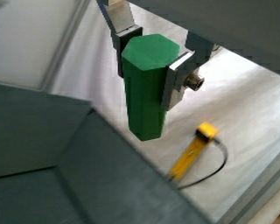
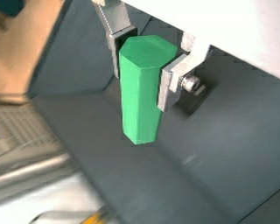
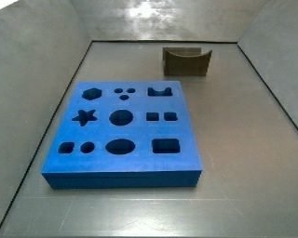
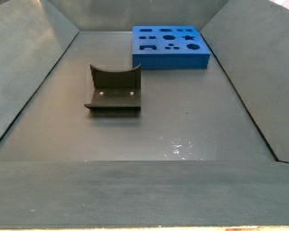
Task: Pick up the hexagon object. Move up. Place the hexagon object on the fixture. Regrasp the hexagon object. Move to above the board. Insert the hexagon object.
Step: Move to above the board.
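The hexagon object (image 1: 146,86) (image 2: 142,87) is a bright green prism with a hexagonal end, and it shows in both wrist views. My gripper (image 1: 150,54) (image 2: 147,56) is shut on it near its upper end, a silver finger (image 1: 178,77) (image 2: 171,80) pressed on each side, and the peg hangs free below them. In both side views neither gripper nor peg appears. The blue board (image 3: 124,132) (image 4: 170,46) with its cut-out holes lies flat on the floor. The dark fixture (image 3: 186,61) (image 4: 113,91) stands apart from it, its curved notch unoccupied.
Grey walls enclose the work floor (image 3: 257,130) (image 4: 172,135). In a wrist view a yellow-tipped cable (image 1: 192,153) lies on a pale surface beyond a dark wall edge (image 1: 60,162).
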